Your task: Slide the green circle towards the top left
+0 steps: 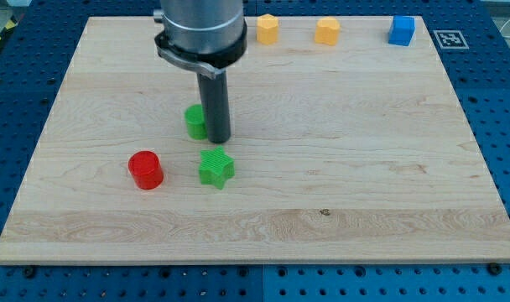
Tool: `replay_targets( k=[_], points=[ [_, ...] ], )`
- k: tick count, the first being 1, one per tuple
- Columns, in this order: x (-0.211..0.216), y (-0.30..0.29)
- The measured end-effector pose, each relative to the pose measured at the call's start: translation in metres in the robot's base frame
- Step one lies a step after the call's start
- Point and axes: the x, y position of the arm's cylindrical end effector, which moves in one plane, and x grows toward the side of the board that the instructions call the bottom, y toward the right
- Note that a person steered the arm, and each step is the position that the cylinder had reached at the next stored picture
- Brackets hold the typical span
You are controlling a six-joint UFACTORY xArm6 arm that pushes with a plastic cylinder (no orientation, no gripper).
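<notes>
The green circle (194,122) sits on the wooden board (322,184), left of centre, partly hidden by my rod. My tip (219,139) rests on the board right against the circle's right side. A green star (215,169) lies just below the tip. A red cylinder (145,169) lies to the view's lower left of the circle.
Along the view's top edge of the board stand two yellow blocks (267,28) (326,31) and a blue cube (402,30). The arm's grey wrist housing (200,29) hangs over the top centre. A fiducial tag (451,39) sits beyond the board's top right corner.
</notes>
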Motion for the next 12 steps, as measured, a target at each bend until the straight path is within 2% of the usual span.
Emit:
replay_targets(
  k=[1,6,8,9,11,12],
  points=[
    [-0.024,-0.019],
    [-0.032,-0.102],
    [-0.057,-0.134],
    [-0.060,-0.134],
    [-0.066,-0.179],
    [-0.077,-0.173]
  ],
)
